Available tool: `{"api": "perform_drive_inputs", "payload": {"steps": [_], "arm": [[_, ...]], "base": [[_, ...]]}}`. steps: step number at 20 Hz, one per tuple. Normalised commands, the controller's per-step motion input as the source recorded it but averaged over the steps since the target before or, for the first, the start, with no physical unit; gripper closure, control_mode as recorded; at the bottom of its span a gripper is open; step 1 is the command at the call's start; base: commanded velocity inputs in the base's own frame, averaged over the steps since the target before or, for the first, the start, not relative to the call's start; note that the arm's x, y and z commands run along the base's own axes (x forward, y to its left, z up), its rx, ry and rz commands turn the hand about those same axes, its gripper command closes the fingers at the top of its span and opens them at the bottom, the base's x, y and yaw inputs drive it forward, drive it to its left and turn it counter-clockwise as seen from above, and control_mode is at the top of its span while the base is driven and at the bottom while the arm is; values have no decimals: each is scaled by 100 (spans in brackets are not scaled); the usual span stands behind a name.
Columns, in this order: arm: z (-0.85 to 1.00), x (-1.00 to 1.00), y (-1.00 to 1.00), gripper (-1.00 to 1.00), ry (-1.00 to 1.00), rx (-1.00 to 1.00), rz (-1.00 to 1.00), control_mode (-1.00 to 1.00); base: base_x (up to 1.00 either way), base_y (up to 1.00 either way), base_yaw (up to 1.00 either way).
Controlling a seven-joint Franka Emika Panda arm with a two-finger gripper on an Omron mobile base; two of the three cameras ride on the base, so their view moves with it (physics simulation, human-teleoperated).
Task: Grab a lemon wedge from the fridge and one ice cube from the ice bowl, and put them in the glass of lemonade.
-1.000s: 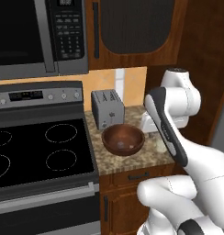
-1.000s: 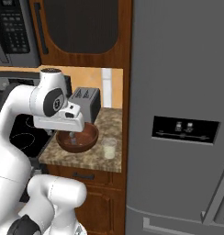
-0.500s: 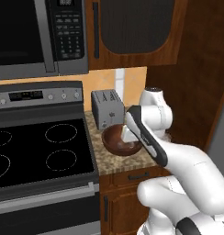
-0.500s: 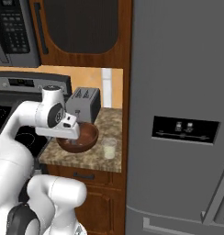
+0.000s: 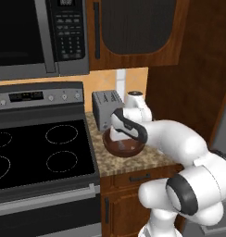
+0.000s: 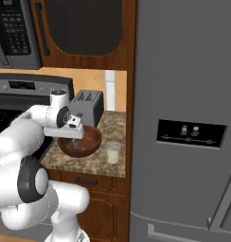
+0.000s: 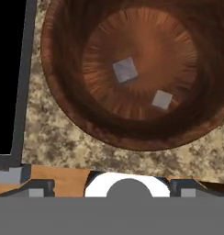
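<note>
Two ice cubes [image 7: 126, 69] lie on the floor of the ice bowl [image 7: 68, 105], the larger-looking one near the bowl's middle and the other just beside it, apart from it. I'm looking straight down into the bowl from the hand. The bowl sits on the speckled table [image 6: 104, 163], in front of the toaster [image 6: 87, 107], with the glass of lemonade [image 6: 112, 153] just to the fridge side of the bowl and the fridge [image 6: 183, 94] beyond that.

My claw [image 6: 72, 134] hangs over the bowl with its jaws spread as wide as they go, pinching nothing.

What worries me: the cubes are tiny against those wide jaws, so I judge a closing pinch could squirt the chosen cube sideways along the smooth wooden floor, or nudge the second cube along with it. If I come down off-centre, a fingertip could strike the bowl's sloping wall and shove the whole bowl toward the glass, which stands close enough to be tipped. The fridge doors are shut, so the lemon wedge is not yet fetched.

Against a second ago, the arm has swung forward and down from my side of the bowl to just over it; the bowl, toaster and glass have stayed put.
</note>
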Motion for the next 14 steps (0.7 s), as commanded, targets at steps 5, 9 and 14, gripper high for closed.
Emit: {"api": "perform_drive_inputs", "payload": {"steps": [5,9,14], "arm": [[-19,73,-32,-100,8,-1,24,-100],[-54,70,-14,-100,17,0,24,-100],[-34,12,4,-100,5,0,27,-100]], "base": [[0,0,0],[0,0,0],[0,0,0]]}}
